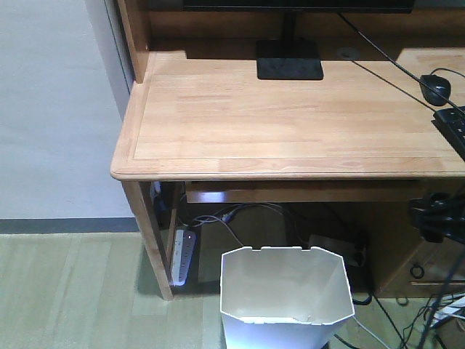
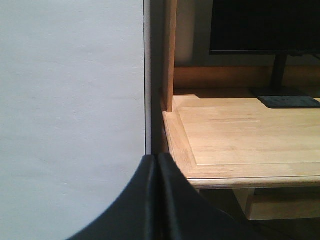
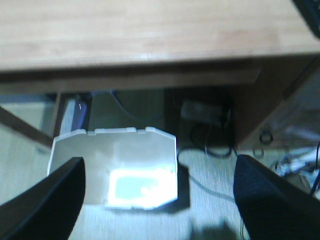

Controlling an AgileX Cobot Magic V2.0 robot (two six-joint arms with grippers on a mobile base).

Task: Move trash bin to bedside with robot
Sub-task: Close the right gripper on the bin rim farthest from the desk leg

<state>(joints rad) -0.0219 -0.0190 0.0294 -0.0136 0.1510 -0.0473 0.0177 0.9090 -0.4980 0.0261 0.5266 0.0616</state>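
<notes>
The trash bin (image 3: 115, 165) stands upright on the floor (image 3: 210, 200) below the right jaws, which are wide open. One dark finger (image 3: 50, 200) crosses the bin's left edge in the wrist view and the other sits far off to the right. Neither touches the bin. The bin's open mouth faces up, showing its pale inside and notched rim. The left jaws are pressed closed on nothing, their black fingers (image 2: 170, 205) meeting along a thin seam, and they point at a white wall (image 2: 70, 100) beside the tabletop's (image 2: 240, 135) left corner. From the front view the bin is just before the tabletop's front edge, to the right of the wooden leg (image 1: 149, 240) and a white power strip (image 1: 185, 254), with cables (image 1: 240, 218) trailing behind it. A black part of the right arm (image 1: 436, 214) shows at the right, under the tabletop. On the tabletop stand a monitor base (image 1: 289, 59), a black mouse (image 1: 436, 87) and the corner of a keyboard (image 1: 454, 123).
</notes>
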